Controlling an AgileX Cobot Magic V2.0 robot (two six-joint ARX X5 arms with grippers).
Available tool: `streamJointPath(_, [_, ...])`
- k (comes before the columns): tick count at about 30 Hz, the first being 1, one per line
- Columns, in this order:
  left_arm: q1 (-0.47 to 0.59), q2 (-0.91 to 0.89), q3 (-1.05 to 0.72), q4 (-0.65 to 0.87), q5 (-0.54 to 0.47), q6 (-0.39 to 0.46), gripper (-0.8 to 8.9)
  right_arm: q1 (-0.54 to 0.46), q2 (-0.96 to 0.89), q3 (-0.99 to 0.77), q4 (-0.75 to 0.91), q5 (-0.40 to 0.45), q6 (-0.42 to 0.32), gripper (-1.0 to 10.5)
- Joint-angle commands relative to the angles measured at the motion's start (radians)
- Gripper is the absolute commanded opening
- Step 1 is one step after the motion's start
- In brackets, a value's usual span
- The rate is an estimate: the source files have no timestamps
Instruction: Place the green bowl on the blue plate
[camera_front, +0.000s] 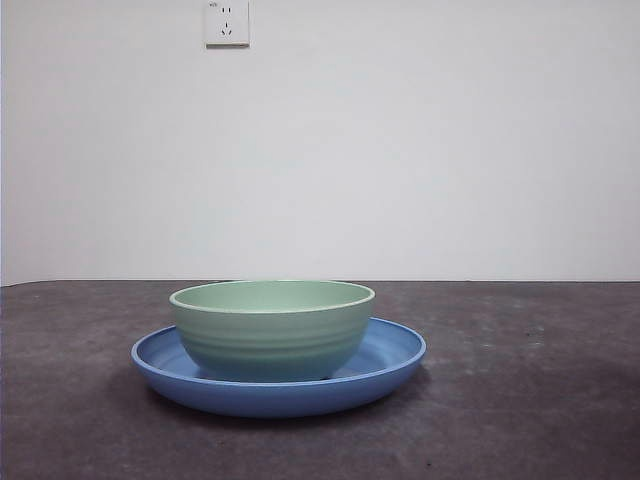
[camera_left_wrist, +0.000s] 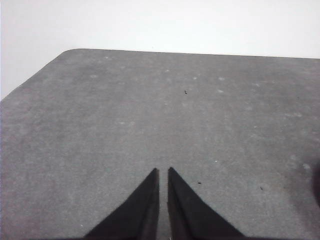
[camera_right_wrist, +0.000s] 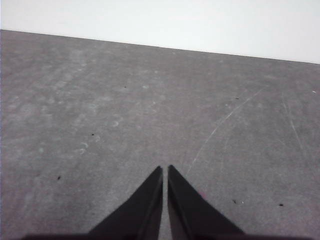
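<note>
The green bowl (camera_front: 272, 328) stands upright inside the blue plate (camera_front: 395, 355) at the middle of the table in the front view. No arm shows in the front view. My left gripper (camera_left_wrist: 163, 171) is shut and empty over bare grey table. My right gripper (camera_right_wrist: 165, 168) is shut and empty over bare grey table. Neither wrist view shows the bowl or the plate.
The dark grey table (camera_front: 520, 400) meets a white wall with a power socket (camera_front: 227, 22) at the top. The left wrist view shows a rounded table corner (camera_left_wrist: 70, 51).
</note>
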Motion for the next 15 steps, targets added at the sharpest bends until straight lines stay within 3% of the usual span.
streamJointPath(1, [0.000,-0.001,-0.021,-0.007,-0.006,0.008,0.27,-0.001,-0.003,-0.006,-0.013,0.001,0.016,0.1])
streamJointPath(8, [0.001,-0.001,-0.021,-0.007,-0.006,0.008,0.27,-0.002,-0.003,-0.006,-0.013,0.008,0.085,0.1])
streamJointPath(15, [0.000,-0.001,-0.021,-0.007,-0.006,0.008,0.27,-0.002,-0.003,-0.006,0.014,0.007,0.086,0.1])
